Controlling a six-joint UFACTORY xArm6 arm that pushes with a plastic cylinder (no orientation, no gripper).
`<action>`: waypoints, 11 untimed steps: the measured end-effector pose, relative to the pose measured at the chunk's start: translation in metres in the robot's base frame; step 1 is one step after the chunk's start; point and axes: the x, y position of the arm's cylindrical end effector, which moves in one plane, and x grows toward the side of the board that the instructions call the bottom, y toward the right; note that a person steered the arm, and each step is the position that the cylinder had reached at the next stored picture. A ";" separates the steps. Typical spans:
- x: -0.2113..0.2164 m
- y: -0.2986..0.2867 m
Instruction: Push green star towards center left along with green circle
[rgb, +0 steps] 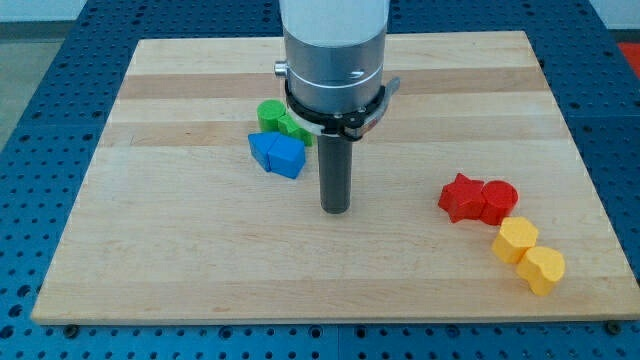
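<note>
The green circle (269, 114) sits left of the board's middle, toward the view's top. The green star (295, 129) touches its right side and is partly hidden behind the arm's body. My tip (335, 209) rests on the board below and to the right of both green blocks, a short way apart from them. Two blue blocks (277, 154) lie pressed together just below the green pair, to the left of my tip.
A red star (460, 196) and a red circle (498, 200) touch each other at the view's right. Below them lie a yellow hexagon (515, 241) and a yellow heart (543, 269). The wooden board (150, 240) ends at a blue perforated table.
</note>
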 end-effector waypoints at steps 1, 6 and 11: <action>-0.018 0.001; -0.124 -0.012; -0.128 -0.077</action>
